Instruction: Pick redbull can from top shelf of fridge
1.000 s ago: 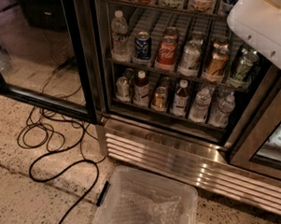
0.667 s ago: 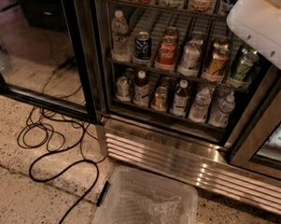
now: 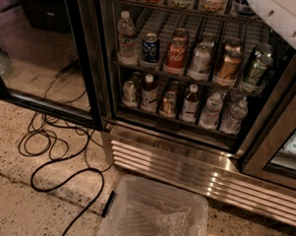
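The fridge (image 3: 185,163) stands open, with its black-framed glass door (image 3: 86,63) swung to the left. Two lower wire racks hold cans and bottles, among them a blue Pepsi can (image 3: 150,47), a red cola can (image 3: 176,55) and a wider silver can (image 3: 199,60). Only the front edge of a higher rack (image 3: 182,10) and the bottoms of its drinks show at the top edge. No redbull can can be made out. A white part of my arm (image 3: 290,18) fills the top right corner. The gripper is out of view.
A clear plastic bin (image 3: 153,213) sits on the floor just in front of the fridge's louvred base. Black cables (image 3: 62,155) loop over the speckled floor at the left. A second fridge door frame (image 3: 275,145) stands at the right.
The white arm part has shifted up and to the right, covering less of the top right corner. The fridge and its drinks have not moved.
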### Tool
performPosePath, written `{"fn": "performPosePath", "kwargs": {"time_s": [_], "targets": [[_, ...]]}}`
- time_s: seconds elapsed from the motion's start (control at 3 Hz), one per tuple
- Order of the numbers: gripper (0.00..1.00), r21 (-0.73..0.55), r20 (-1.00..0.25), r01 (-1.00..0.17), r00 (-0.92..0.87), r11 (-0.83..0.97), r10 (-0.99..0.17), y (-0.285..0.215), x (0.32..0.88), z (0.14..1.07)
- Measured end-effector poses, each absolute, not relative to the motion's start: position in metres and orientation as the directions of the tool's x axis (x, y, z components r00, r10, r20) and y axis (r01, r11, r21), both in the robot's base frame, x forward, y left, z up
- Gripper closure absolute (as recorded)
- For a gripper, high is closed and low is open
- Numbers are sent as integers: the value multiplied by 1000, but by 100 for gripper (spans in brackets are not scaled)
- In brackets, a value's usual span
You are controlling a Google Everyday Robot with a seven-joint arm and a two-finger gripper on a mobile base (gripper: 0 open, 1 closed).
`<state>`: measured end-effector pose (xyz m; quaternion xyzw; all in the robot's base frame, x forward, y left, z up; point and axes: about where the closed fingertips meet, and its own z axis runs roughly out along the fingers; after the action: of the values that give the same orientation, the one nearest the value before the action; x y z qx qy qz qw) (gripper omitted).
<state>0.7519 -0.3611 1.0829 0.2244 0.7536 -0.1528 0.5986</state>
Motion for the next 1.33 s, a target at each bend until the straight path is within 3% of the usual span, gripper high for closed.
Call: {"fn": "performPosePath", "kwargs": {"time_s": [1.33], "targets": [[100, 149, -875, 559, -310, 816, 372, -369, 743, 1085]]}}
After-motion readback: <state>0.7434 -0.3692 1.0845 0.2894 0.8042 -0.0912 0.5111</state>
